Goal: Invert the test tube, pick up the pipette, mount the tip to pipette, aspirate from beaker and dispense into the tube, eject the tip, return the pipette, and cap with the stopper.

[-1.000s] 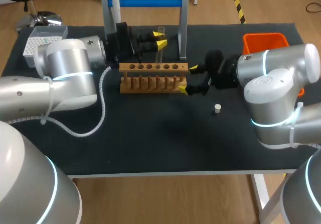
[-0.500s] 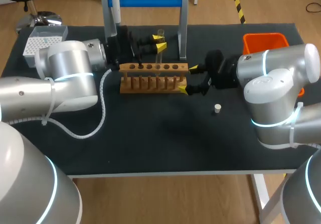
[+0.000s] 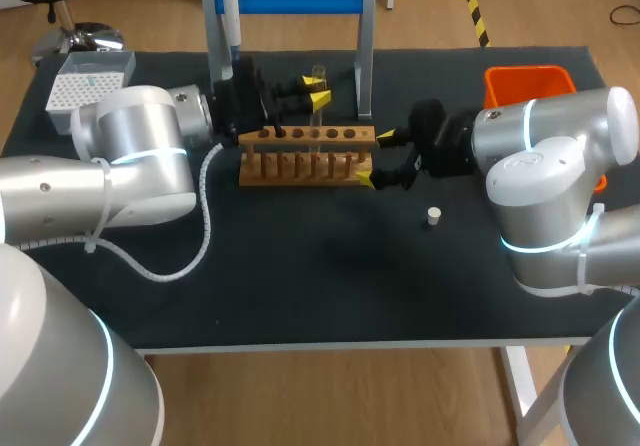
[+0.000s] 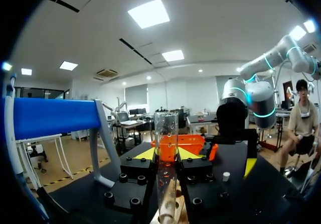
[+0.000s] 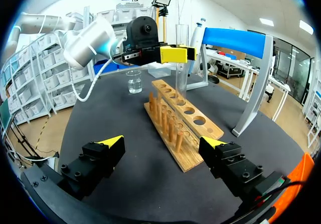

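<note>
- Test tube (image 4: 166, 138), pinched upright in the left gripper's (image 3: 319, 92) jaws, has dropped slightly toward the wooden rack (image 3: 305, 156); seating appears imminent.
- Right gripper (image 3: 375, 158) unchanged: jaws spread astride the rack end.

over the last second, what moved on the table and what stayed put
The left gripper, its fingers shut on the test tube, moved down a little, lowering the upright tube toward the wooden rack. Nothing was taken hold of or let go. The right gripper, open at the rack's end, the rack and the stopper stayed as they were.
</note>
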Tool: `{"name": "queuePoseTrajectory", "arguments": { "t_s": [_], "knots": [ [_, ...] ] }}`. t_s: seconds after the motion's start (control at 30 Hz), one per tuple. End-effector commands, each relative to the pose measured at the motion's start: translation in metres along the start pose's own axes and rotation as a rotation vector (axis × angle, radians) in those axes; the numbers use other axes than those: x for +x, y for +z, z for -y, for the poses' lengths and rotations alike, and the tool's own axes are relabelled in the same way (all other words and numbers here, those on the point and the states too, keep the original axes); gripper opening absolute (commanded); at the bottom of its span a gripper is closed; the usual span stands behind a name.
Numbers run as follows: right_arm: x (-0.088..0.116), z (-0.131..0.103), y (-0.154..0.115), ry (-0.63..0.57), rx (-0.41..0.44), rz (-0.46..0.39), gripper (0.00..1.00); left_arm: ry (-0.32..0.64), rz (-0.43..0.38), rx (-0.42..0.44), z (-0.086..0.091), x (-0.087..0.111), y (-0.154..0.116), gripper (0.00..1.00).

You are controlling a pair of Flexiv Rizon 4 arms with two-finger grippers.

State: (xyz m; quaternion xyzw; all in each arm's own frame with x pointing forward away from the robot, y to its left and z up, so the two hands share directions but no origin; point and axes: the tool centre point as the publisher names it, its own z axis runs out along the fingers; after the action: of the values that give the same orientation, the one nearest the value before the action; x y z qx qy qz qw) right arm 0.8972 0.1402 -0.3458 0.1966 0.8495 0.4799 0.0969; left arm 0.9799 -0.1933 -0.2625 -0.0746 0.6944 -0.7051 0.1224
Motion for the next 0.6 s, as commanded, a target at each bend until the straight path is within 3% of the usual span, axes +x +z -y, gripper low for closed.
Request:
{"name": "queuePoseTrajectory", "arguments": {
  "t_s": [0.03, 0.6],
  "knots": [
    [0.0002, 0.0001, -0.0008, 0.000, 0.000, -0.001, 1.00, -0.001, 0.001, 0.003, -0.0039, -0.0009, 0.0013, 0.00],
    [0.0002, 0.0001, -0.0008, 0.000, 0.000, -0.001, 1.00, -0.012, 0.032, 0.012, -0.0122, -0.0022, -0.0015, 0.00]
  ]
}}
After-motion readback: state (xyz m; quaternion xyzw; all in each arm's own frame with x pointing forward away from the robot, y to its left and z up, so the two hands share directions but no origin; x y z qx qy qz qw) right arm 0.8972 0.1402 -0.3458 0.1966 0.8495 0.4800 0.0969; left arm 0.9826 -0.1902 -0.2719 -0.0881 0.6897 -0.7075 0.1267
